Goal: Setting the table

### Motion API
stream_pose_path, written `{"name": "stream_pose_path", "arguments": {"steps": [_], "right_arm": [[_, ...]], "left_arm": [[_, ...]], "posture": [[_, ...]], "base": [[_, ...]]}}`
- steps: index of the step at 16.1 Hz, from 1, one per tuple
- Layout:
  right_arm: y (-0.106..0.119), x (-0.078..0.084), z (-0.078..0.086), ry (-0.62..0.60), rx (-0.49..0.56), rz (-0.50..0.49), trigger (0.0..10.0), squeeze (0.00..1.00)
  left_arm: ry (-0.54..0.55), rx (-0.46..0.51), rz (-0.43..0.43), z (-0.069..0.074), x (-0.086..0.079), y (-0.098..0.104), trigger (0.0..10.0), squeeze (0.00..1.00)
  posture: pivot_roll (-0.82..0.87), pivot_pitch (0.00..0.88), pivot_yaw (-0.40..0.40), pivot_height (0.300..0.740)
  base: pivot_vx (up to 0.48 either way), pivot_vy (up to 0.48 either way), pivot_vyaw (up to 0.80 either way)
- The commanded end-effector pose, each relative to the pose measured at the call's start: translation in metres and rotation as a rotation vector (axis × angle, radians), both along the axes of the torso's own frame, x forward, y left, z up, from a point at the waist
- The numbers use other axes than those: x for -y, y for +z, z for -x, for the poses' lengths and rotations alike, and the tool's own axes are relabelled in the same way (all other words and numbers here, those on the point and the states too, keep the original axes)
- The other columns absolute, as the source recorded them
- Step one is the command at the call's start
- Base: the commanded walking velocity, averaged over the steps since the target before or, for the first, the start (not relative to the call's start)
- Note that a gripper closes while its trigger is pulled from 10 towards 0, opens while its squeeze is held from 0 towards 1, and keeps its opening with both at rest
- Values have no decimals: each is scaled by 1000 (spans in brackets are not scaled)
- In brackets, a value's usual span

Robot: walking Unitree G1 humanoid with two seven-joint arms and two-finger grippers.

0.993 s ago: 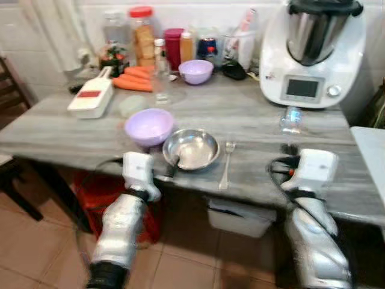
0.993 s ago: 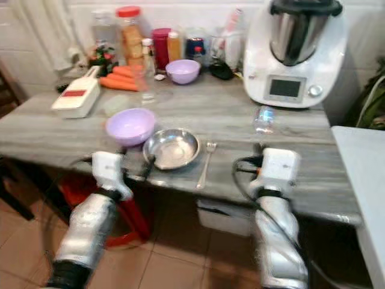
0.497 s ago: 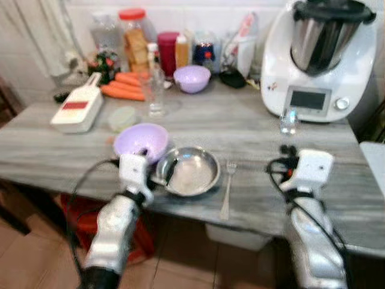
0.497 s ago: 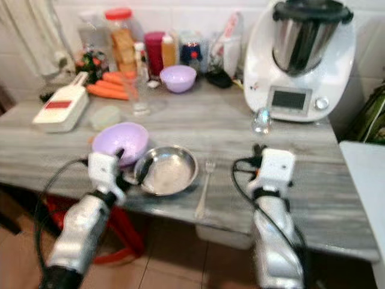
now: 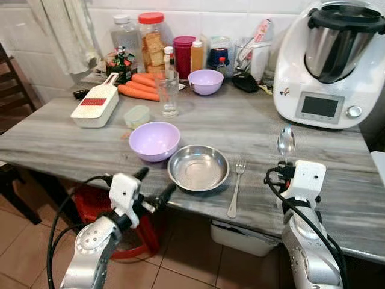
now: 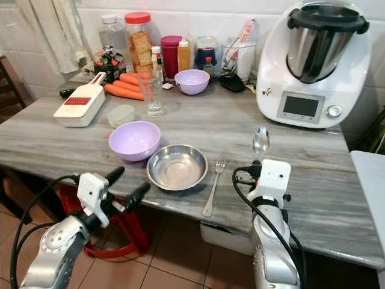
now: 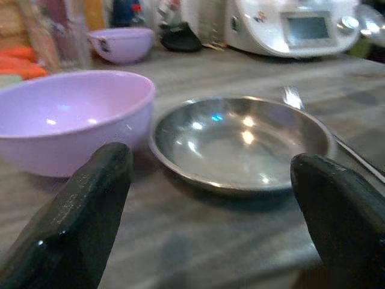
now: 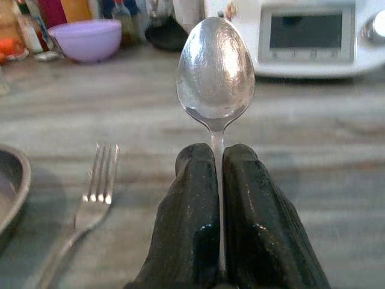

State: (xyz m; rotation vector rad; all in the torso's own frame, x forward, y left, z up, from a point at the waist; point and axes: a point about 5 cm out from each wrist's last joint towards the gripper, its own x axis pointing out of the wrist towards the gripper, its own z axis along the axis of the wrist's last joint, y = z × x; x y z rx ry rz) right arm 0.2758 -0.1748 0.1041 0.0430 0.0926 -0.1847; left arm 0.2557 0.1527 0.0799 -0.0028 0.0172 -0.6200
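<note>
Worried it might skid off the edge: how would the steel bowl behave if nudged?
The steel bowl looks thin and shallow, so probably light. Its polished metal on the smooth table would likely slide rather than tip. It sits near the front edge, beside the fork, so a push could carry it off.

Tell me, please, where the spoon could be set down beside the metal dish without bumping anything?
The right gripper holds the spoon. Bare table lies right of the fork, in front of the white kitchen machine. Left of the steel dish the purple bowl crowds in; the back edge is packed with jars.
</note>
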Motion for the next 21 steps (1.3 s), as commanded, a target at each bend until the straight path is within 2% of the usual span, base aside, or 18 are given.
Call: {"name": "stream_pose_path", "arguments": {"steps": [1, 3, 8, 16, 21], "right_arm": [[-5, -2, -1, 3, -35, -30, 10000, 0], [-10, -6, -2, 15, -71, -66, 10000, 0], [-15, -19, -8, 53, -141, -163, 10000, 0], [-24, -38, -12, 122, -236, -223, 10000, 0], [-28, -41, -9, 140, -264, -229, 10000, 0]], "left_arm": [[-47, 16, -6, 0, 3, 6, 10000, 0], [-71, 8, -10, 1, 3, 7, 10000, 0], [-261, -47, -7, 13, 12, 2, 10000, 0], [-274, -74, -20, 16, 5, -12, 10000, 0], [-289, -73, -19, 16, 9, -14, 10000, 0]], "posture": [[-55, 0, 33, 740], [-56, 0, 35, 740], [-59, 0, 38, 740], [-56, 0, 35, 740], [-55, 0, 34, 740]], "base": [[0, 0, 0], [0, 0, 0], [0, 0, 0], [0, 0, 0], [0, 0, 0]]}}
